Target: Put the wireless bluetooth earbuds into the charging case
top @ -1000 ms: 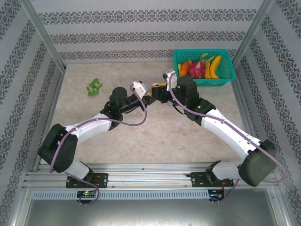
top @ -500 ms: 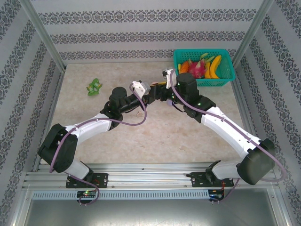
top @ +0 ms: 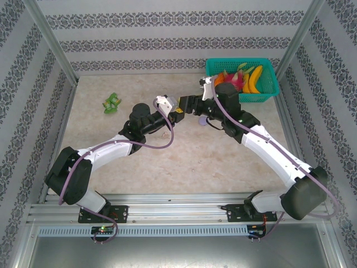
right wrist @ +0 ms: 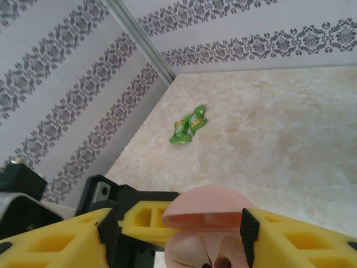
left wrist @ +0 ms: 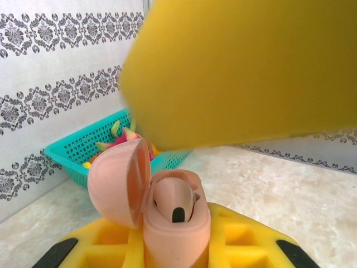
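Observation:
A pink-beige charging case (left wrist: pixel 173 223) stands upright between the yellow fingers of my left gripper (left wrist: pixel 173 245), which is shut on it. Its lid (left wrist: pixel 114 181) hangs open to the left. One pink-beige earbud (left wrist: pixel 175 204) sits inside the case, its dark tip showing. My right gripper (right wrist: pixel 175 234) is open, its jaws straddling the case's lid (right wrist: pixel 206 209) from above. One of its yellow fingers (left wrist: pixel 240 67) looms blurred over the case. In the top view the two grippers meet above mid-table, left gripper (top: pixel 177 113) and right gripper (top: pixel 192 103).
A teal basket (top: pixel 270 92) of toy fruit stands at the back right, close behind the right wrist. A green packet (top: pixel 112 103) lies on the table at the back left. A small lilac thing (top: pixel 202 120) lies under the right arm. Patterned walls surround the table.
The right gripper's jaws have widened, and its wrist has drawn back toward the basket. The left arm has held still with the case.

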